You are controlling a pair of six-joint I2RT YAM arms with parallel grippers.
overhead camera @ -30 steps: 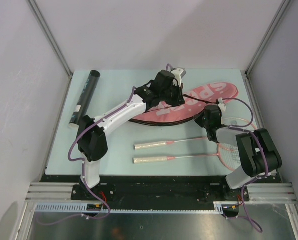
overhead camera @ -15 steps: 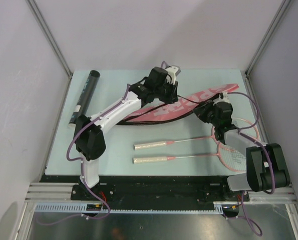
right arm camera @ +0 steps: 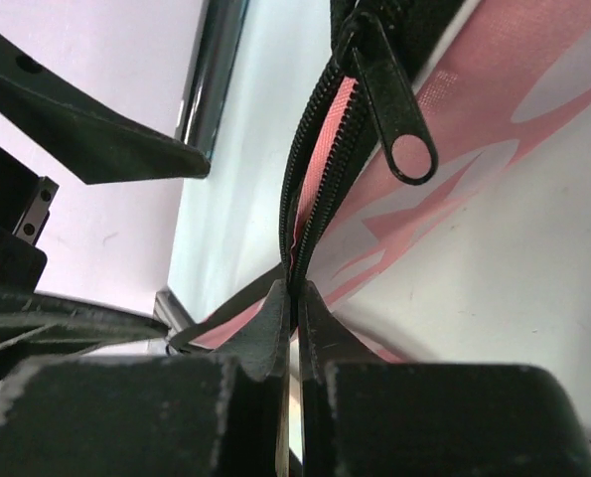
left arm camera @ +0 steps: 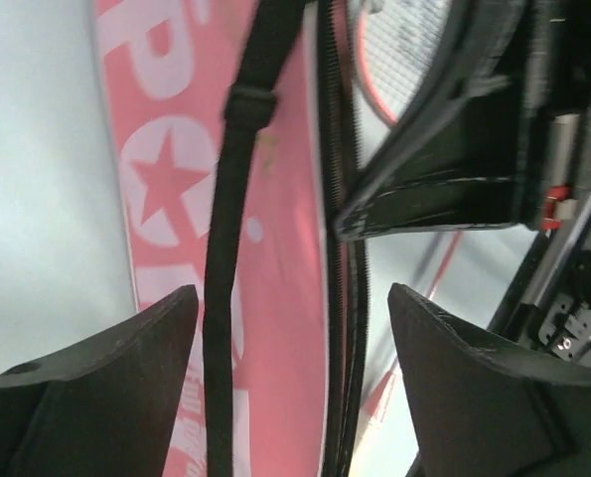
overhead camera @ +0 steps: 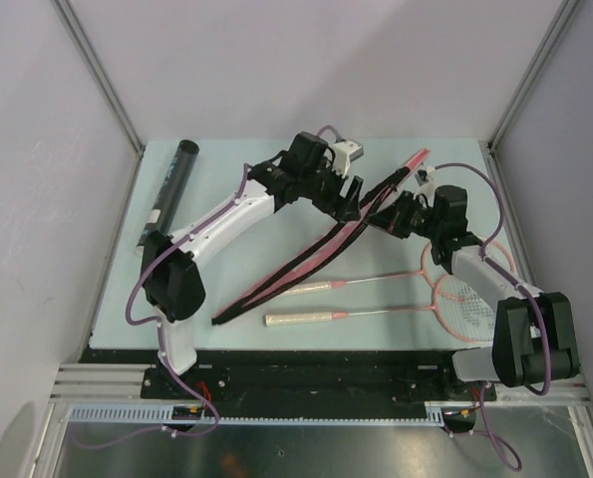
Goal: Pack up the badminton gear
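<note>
The pink "SPORT" racket bag (overhead camera: 321,249) stands tilted on its edge, running from the back right down to the front middle of the table. My right gripper (overhead camera: 394,211) is shut on the bag's zipper edge (right arm camera: 297,248), just below the zipper pull (right arm camera: 399,111). My left gripper (overhead camera: 354,195) is open beside the bag; in the left wrist view the pink bag (left arm camera: 285,199) and its black strap (left arm camera: 223,258) pass between the spread fingers (left arm camera: 96,358). Two pink rackets (overhead camera: 396,281) lie flat in front, white handles (overhead camera: 298,290) pointing left. The black tube (overhead camera: 169,195) lies at the back left.
Grey enclosure walls and metal posts (overhead camera: 97,75) ring the pale green table (overhead camera: 226,179). The racket heads (overhead camera: 465,291) lie under my right forearm. Both arm bases stand on the black rail (overhead camera: 306,373) at the near edge.
The bag has gone from lying flat to tilted up on its edge, raised by my right gripper. My left gripper has opened and let go of the bag.
</note>
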